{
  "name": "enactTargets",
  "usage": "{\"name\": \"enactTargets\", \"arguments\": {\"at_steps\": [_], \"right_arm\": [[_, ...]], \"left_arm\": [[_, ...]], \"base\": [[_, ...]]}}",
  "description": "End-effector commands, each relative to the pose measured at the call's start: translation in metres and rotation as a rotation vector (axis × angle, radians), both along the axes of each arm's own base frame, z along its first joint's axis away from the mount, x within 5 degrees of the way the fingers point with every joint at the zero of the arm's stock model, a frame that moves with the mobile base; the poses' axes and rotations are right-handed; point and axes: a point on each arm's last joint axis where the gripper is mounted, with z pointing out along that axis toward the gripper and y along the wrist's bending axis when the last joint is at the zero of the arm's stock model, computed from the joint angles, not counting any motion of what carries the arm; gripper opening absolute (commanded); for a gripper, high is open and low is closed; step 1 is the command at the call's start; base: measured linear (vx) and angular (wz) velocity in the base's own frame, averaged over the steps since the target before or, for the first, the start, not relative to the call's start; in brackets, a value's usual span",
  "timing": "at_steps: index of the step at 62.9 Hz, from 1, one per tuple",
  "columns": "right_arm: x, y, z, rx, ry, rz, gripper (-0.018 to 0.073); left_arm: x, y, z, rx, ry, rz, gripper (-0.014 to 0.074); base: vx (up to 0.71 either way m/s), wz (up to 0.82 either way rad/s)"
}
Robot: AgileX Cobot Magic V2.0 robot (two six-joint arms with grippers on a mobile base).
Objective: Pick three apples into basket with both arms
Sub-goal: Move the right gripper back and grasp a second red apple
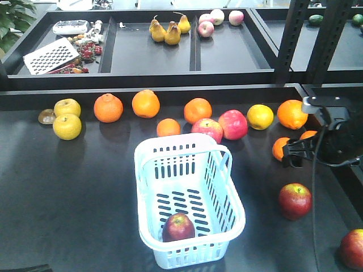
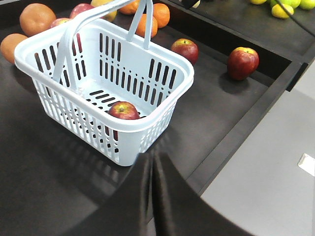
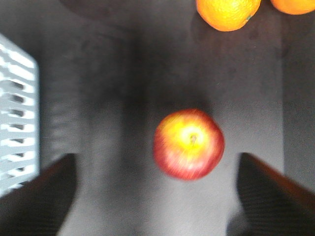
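The second apple (image 1: 295, 200) lay bare on the dark tabletop (image 1: 68, 192), to the right of the basket (image 1: 227, 170) and apart from it. The right fingers (image 3: 275, 196) were spread wide above it, one to each side, touching nothing.

By its look it would be firm, fairly heavy for its size and smooth-skinned, so apt to roll or slip if pinched high. The safest hold seemed to be across its widest middle, with the fingers coming straight down around the stem dimple. A hard squeeze could bruise it. So could a drop onto the first apple (image 1: 178, 226), which sat inside the basket by the near wall.

The third apple (image 1: 354, 248) lay at the tabletop's right edge, partly cut off. The left fingers (image 2: 133, 201) were pressed together, empty, well short of the basket's near corner.

All three apples were round and deep red. The blurred wrist view of the second showed a yellow flush round its stem. Two oranges (image 3: 229, 12) lay beyond it.
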Motion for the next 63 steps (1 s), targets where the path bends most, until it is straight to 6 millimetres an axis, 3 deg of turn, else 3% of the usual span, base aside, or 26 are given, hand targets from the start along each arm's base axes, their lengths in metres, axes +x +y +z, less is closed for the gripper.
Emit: {"name": "enactTargets", "arguments": {"at_steps": [1,22,49,57,63], "right_arm": [[0.018,-0.005,0.012,-0.028,-0.053,-0.007,0.0726],[0.049,-0.014,-0.031,-0.086,0.06,-0.036,0.068],[0.056,-0.015,-0.094,-0.095,0.207,-0.021,0.0655],[0.056,-0.015,-0.101,-0.096,0.225,-0.016,0.0595],[0.055,-0.015,-0.095,-0.092,0.213,-0.014,0.048]], "left_arm": [[0.003,0.0,0.012,-0.06,-0.033,0.034,-0.0006],[0.004,0.0,0.011,-0.059,-0.031,0.034,-0.0006],[0.004,0.0,0.011,-0.059,-0.031,0.034,-0.0006],[0.004,0.0,0.011,-0.059,-0.031,0.034,-0.0006],[0.004,0.0,0.011,-0.059,-0.031,0.034,-0.0006]], "base": [[0.0,0.0],[0.0,0.0],[0.0,0.0],[0.0,0.0],[0.0,0.0]]}}
